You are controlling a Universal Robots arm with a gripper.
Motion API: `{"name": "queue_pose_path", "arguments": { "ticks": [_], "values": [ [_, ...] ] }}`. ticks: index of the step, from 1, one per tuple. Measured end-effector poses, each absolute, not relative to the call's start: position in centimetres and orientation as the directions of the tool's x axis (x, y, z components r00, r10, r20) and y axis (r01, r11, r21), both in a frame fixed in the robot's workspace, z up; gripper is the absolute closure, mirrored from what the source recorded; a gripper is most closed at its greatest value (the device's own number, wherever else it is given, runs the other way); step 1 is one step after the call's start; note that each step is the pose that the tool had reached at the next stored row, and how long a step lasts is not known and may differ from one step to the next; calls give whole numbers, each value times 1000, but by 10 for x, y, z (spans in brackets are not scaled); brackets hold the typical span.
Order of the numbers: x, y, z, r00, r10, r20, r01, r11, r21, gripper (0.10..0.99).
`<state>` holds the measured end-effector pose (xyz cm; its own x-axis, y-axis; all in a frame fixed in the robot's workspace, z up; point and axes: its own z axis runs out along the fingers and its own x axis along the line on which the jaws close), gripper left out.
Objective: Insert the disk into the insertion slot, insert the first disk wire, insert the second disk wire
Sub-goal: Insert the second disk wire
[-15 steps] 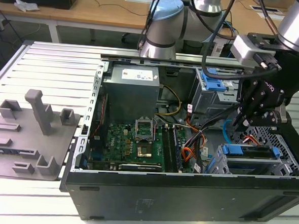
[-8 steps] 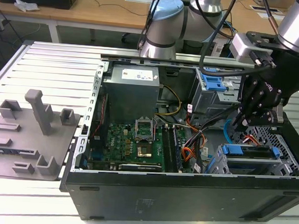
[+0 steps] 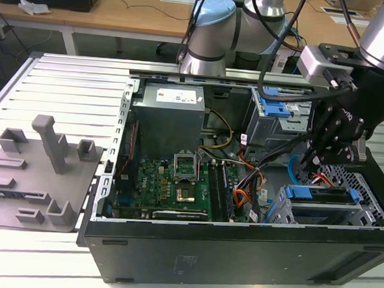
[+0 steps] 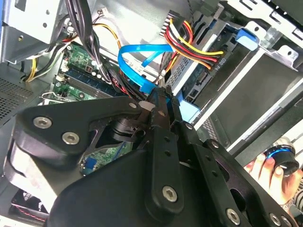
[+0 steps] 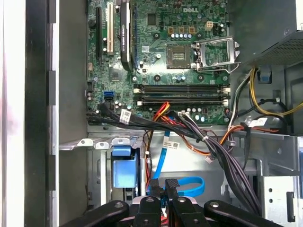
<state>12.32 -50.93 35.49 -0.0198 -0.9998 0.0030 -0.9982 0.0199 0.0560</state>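
Observation:
The disk [image 3: 319, 203], in its blue carrier, lies inside the insertion slot [image 3: 369, 208], a low silver cage at the case's corner on the exterior view's right. My black gripper [image 3: 310, 159] hangs just behind the disk. Its fingers [image 4: 161, 101] are pressed together on the end of the second disk wire [image 4: 137, 56], a light-blue flat cable looping up from the tips. That loop [image 5: 189, 187] also lies beside my gripper [image 5: 163, 185] in the first wrist view. A red, yellow and black wire bundle [image 4: 189, 42] runs to the disk's [image 4: 246, 94] rear edge.
The open case holds a green motherboard [image 3: 170, 182], a grey box with a white sticker [image 3: 168, 113] and a taller cage with a blue latch [image 3: 275, 110]. Black and orange cables [image 5: 203, 142] cross near my gripper. A person's hand [image 4: 267, 170] shows beside the case. A grey fixture [image 3: 40, 167] lies outside it.

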Motion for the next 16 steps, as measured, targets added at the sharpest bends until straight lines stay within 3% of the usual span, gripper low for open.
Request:
{"name": "queue_pose_path", "arguments": {
  "ticks": [16],
  "values": [
    [123, -533, 354, -20, -1000, 3, -998, 20, 56, 922]
  ]
}}
